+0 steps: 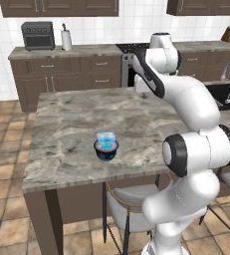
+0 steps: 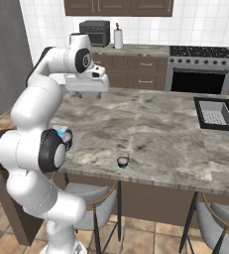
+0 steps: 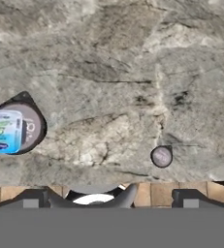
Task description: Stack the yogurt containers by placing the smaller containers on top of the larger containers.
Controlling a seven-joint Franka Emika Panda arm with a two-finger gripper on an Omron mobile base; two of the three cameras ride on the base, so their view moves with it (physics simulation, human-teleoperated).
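Sitting on the wide dark bowl-like cup (image 1: 106, 151), the translucent light-blue squarish cup (image 1: 106, 140) rests on that cup's pale top, near the front edge of the veined grey marble surface (image 1: 71, 124). From above, the blue cup's lid (image 3: 3, 131) carries green and dark-blue printing too blurred to read. Well to the right, the tiny dark round cup (image 2: 122, 161) with a pale top stands alone. High over the surface, the tool (image 2: 86, 82) hangs spread wide, holding nothing.

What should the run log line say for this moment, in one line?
stage: light-blue cup sits on dark bowl-like cup | tiny dark cup alone near counter front edge | gripper open, empty, high above counter
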